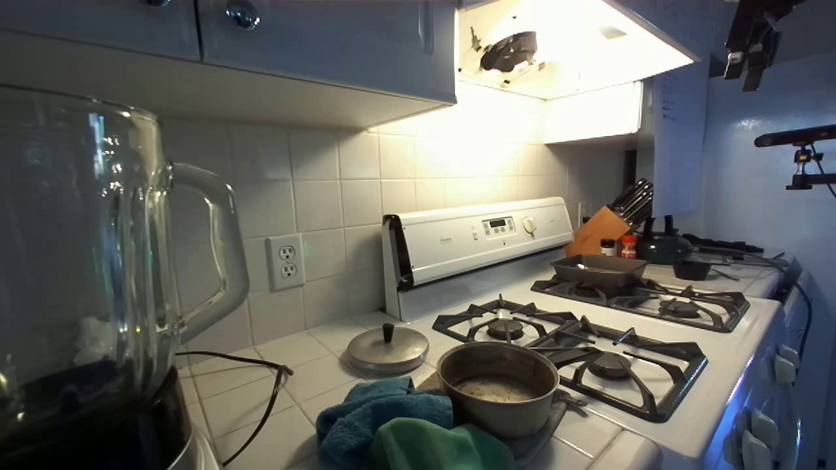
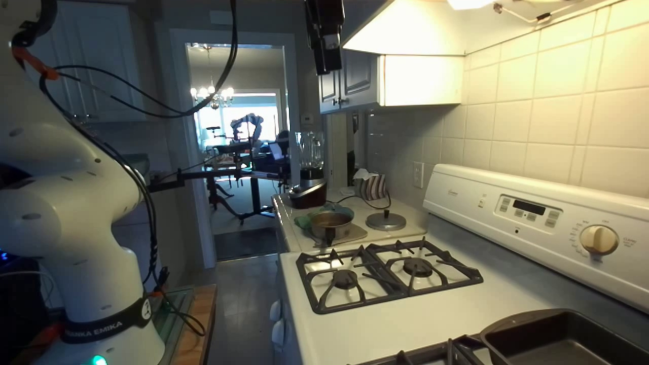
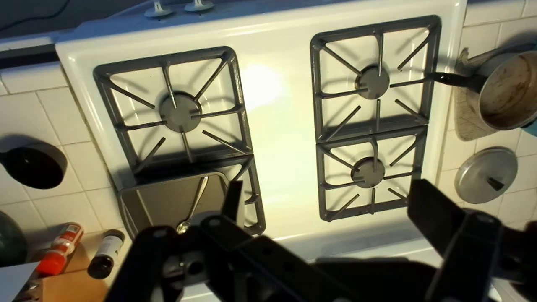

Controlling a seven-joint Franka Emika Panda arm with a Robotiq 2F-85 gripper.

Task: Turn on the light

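The light (image 2: 469, 3) is lit under the range hood (image 2: 400, 28), above a white gas stove (image 3: 285, 176), and its warm glow washes over the tiled wall (image 2: 547, 116) behind. The hand (image 3: 326, 184) is open: in the wrist view its two fingers (image 3: 434, 214) stand wide apart, with the stove top below. In both exterior views it hangs at the top edge, pointing down, near the front of the hood and apart from the light. The white robot arm (image 2: 81, 213) stands across the floor (image 2: 238, 304) from the stove.

The stove's back panel (image 2: 469, 208) carries a dark display (image 2: 529, 207) and a cream dial (image 2: 599, 240). Black burner grates (image 3: 316, 86) cover both sides of the top; a dark baking pan (image 3: 161, 201) sits on a rear one, with a metal spoon (image 3: 198, 197) lying in it.

On the tiled counter (image 1: 241, 391) to one side, a saucepan (image 1: 499, 408) stands on a worn pot holder (image 3: 470, 119), its black handle (image 3: 455, 79) reaching over the edge of the nearest grate. A blue towel (image 1: 392, 414) and a green cloth (image 1: 444, 445) lie bunched just beside the saucepan, and a metal lid (image 1: 392, 354) with a black knob (image 1: 388, 333) lies flat near it. Farther along stand a glass-jar blender (image 2: 310, 175) and a striped tissue box (image 2: 371, 187).

Past the opposite side of the stove, the counter holds a wooden knife block (image 1: 595, 232), a dark green kettle (image 1: 663, 248), a small black pan (image 1: 691, 270), a red-capped shaker (image 3: 62, 247) and, just beside it, a black-capped jar (image 3: 107, 253).
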